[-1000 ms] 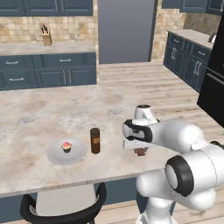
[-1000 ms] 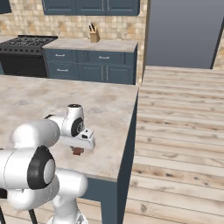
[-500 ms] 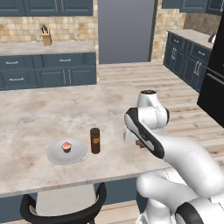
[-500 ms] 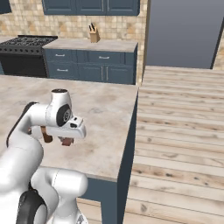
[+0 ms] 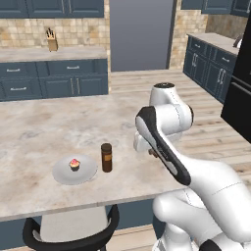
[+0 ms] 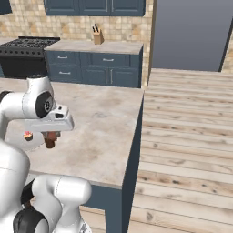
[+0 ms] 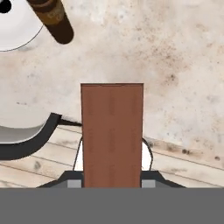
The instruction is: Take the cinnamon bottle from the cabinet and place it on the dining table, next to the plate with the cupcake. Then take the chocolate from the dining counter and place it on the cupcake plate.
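Second half of the task in hand: carrying the chocolate (image 7: 112, 133) over to the plate (image 5: 73, 170). Jaws closed on the bar, gripped at its near end, so that its flat brown length runs straight out ahead of the gripper (image 7: 112, 181) and hangs clear above the dining table (image 5: 39, 127). Seen from the hand, well ahead of the jaws and off toward the upper left: a curved slice of the plate's pale rim, then just beside it the cinnamon bottle (image 7: 53, 18), already standing on the stone top next to the plate. From the left base camera, plate, then bottle (image 5: 106, 157) just beside it, then the gripper (image 5: 153, 153) well apart, further along the table, near its edge. To do the carry well, probably best to keep the bar level and high enough to pass over the bottle's cap, or else swing around it, since the bottle stands between the jaws and the plate; knocking it over looks like the main risk. For the set-down, better to aim for bare plate beside the cupcake (image 5: 74, 163), lower until the bar is nearly touching, then release. On the plate now: the cupcake alone, sitting about at its middle, pink frosting and red top showing.
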Robot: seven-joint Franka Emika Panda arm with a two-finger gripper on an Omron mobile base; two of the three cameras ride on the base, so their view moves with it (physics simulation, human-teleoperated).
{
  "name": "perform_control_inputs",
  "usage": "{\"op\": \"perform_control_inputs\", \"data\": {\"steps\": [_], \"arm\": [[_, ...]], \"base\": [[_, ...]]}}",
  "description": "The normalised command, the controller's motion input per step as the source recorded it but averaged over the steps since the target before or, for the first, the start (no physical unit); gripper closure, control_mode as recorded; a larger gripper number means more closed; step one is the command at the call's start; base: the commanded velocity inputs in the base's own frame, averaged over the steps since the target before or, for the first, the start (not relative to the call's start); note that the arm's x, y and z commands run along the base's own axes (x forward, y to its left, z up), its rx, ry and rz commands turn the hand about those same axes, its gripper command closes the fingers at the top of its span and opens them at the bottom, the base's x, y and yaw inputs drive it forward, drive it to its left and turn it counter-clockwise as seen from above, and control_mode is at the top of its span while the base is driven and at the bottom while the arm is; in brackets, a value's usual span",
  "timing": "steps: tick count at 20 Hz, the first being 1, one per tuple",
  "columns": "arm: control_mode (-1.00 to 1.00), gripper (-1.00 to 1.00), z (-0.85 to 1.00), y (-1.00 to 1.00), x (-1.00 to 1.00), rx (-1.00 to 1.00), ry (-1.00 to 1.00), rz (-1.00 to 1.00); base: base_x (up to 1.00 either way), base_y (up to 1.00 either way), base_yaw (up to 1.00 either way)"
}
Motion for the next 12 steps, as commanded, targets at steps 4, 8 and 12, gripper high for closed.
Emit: {"op": "perform_control_inputs", "data": {"steps": [4,8,12], "arm": [[-1.0,1.0,0.38,0.93,-0.04,-0.09,-0.01,0.32],[-1.0,1.0,0.04,1.0,0.0,-0.15,0.0,0.34],[-1.0,1.0,0.0,1.0,0.07,-0.18,0.0,0.32]], "base": [[0.0,0.0,0.0],[0.0,0.0,0.0],[0.0,0.0,0.0]]}}
